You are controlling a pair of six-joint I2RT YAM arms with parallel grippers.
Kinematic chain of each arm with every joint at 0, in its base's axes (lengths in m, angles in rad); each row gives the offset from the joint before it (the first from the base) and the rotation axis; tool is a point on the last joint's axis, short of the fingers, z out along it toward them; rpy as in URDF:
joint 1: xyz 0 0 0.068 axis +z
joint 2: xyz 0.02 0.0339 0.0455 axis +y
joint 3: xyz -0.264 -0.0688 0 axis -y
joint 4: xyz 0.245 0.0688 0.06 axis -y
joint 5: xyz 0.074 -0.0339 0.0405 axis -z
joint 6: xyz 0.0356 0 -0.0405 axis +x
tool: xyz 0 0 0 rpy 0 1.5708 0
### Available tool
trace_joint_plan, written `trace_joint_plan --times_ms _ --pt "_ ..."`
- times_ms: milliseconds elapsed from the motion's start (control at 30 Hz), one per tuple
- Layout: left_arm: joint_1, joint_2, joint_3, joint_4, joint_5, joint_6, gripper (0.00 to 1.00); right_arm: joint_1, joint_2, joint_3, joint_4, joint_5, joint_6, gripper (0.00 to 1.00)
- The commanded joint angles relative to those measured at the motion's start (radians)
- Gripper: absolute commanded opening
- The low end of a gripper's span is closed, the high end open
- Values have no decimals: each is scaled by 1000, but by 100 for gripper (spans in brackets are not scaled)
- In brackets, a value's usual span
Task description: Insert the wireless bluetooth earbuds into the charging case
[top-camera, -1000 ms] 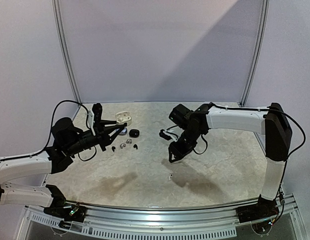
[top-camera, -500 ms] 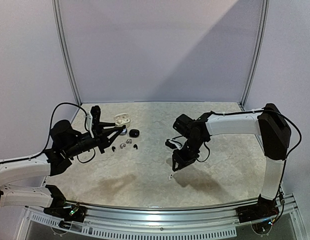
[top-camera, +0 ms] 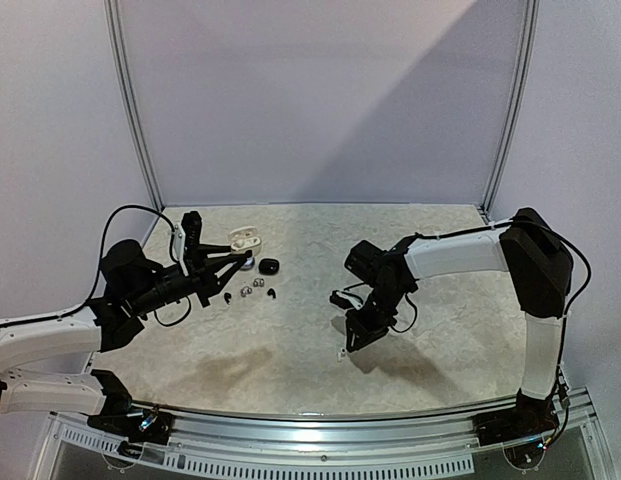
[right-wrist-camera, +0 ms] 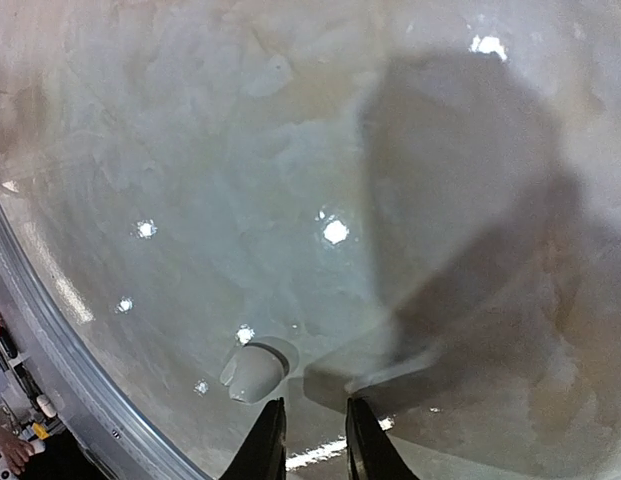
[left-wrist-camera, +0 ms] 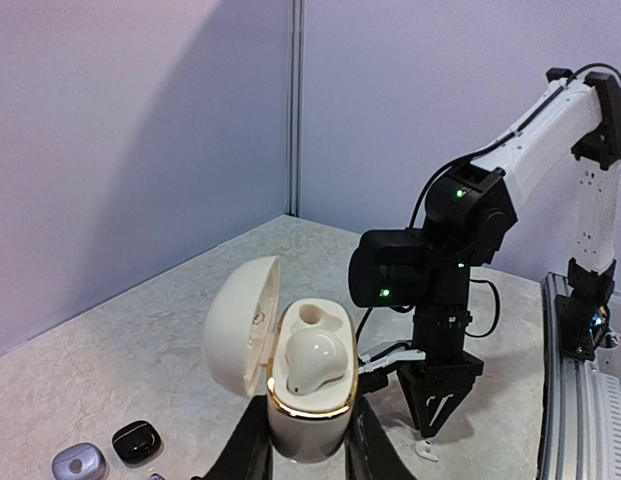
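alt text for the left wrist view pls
The left gripper holds an open cream case upright, lid swung left, with one seated earbud and one empty socket. Beyond it, the right gripper points down close to a loose earbud on the table. A lilac case and a black case lie at lower left.

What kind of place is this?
Probably a robot test booth, not a home: plain lilac wall panels between silver metal posts, a marble-patterned tabletop, and two white-and-black robot arms bolted by a perforated metal rail.
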Motion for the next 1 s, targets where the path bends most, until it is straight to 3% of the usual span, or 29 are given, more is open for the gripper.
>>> trace_joint_plan --times_ms 0,967 --pt "9 5 3 3 5 5 0 -5 21 -10 18 -20 -5 22" --pt "9 9 7 -6 4 17 0 47 84 99 12 -92 -89 23"
